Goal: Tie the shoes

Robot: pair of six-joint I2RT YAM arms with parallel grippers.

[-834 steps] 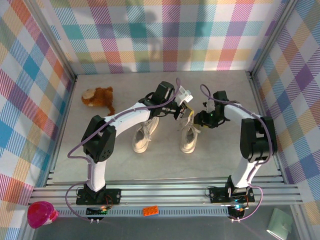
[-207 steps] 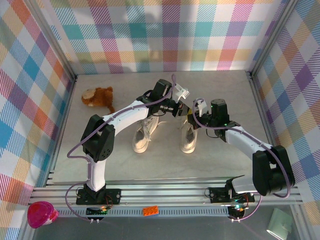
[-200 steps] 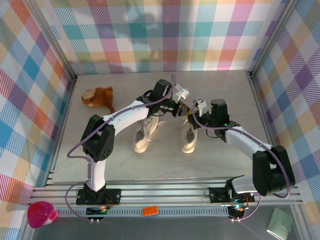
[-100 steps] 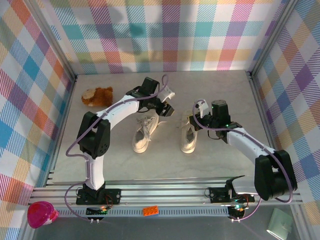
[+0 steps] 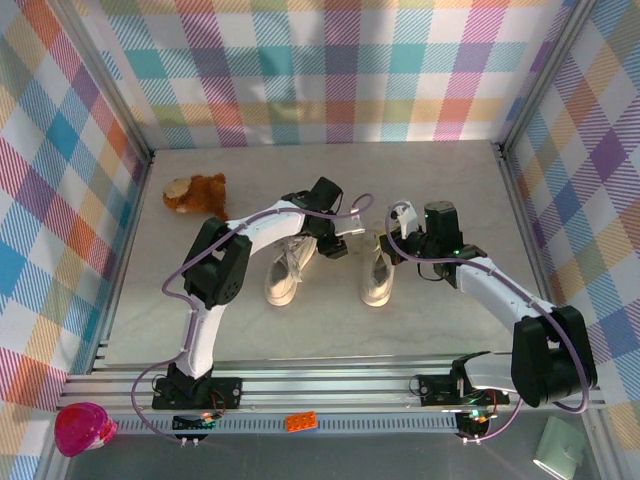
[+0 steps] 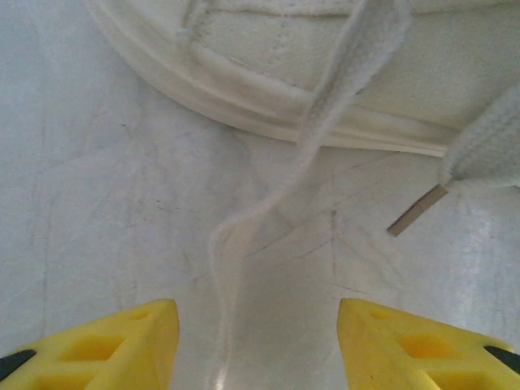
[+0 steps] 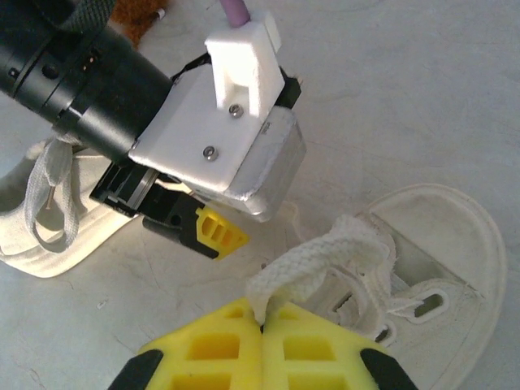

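Observation:
Two cream sneakers stand side by side, the left shoe (image 5: 283,272) and the right shoe (image 5: 377,274). My right gripper (image 5: 396,240) is shut on a thick white lace loop (image 7: 318,258) raised from the right shoe (image 7: 435,272); its yellow fingers (image 7: 213,351) are pressed together. My left gripper (image 5: 345,243) hangs low between the shoes, open, with its yellow fingertips (image 6: 122,341) wide apart. A loose lace (image 6: 223,244) lies on the table between them, trailing from a shoe's pale sole (image 6: 268,97). A lace tip (image 6: 414,213) lies to the right.
A brown plush toy (image 5: 195,195) lies at the back left of the table. The left gripper's white and black body (image 7: 211,138) sits close beside the right gripper. Plaid walls enclose the table on three sides.
The left gripper has swung down and nearer, from behind the shoes to low between them. The right gripper has closed on the lace and has risen.

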